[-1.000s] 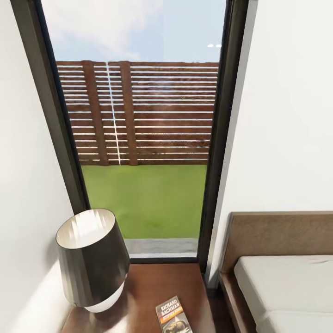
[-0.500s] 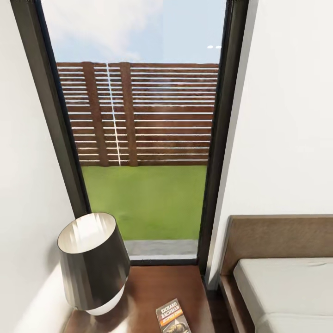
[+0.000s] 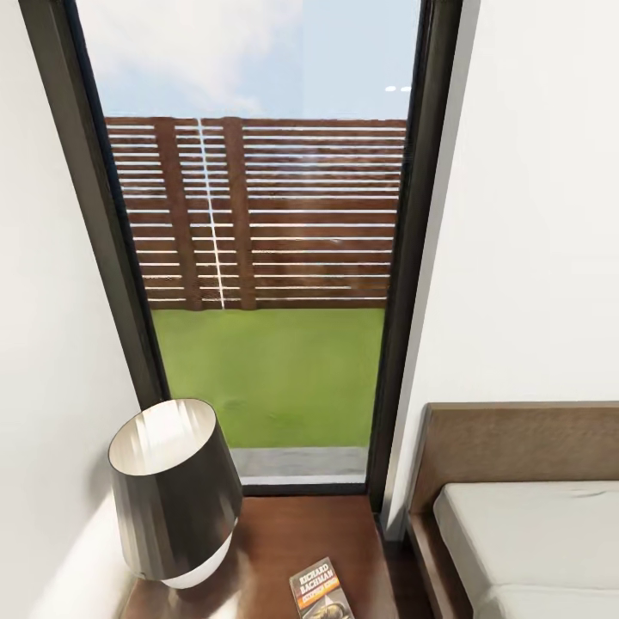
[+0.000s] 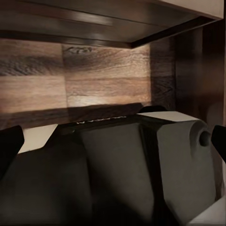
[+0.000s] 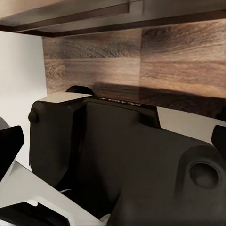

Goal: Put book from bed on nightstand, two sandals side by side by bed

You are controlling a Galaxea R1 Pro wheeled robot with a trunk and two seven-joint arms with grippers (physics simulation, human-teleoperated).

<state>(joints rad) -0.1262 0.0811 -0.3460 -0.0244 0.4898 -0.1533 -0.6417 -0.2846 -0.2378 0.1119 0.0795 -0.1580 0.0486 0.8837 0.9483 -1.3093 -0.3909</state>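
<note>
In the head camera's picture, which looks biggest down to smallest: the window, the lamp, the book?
As they look:
1. window
2. lamp
3. book, partly cut off at the picture's edge

The window stands farther away, so it is truly far bigger.

A home bedroom is showing: a bed (image 3: 524, 542) sitting beside a lamp-topped nightstand (image 3: 292, 550) under a tall window (image 3: 258, 241).

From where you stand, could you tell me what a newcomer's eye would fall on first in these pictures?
The tall dark-framed window takes the middle of the head view, with green grass and a slatted wooden fence outside. Below it, a dark-shaded lamp stands at the left of the nightstand, and the book lies flat on the nightstand's top near the bottom edge. The bed sits to the right.
</note>
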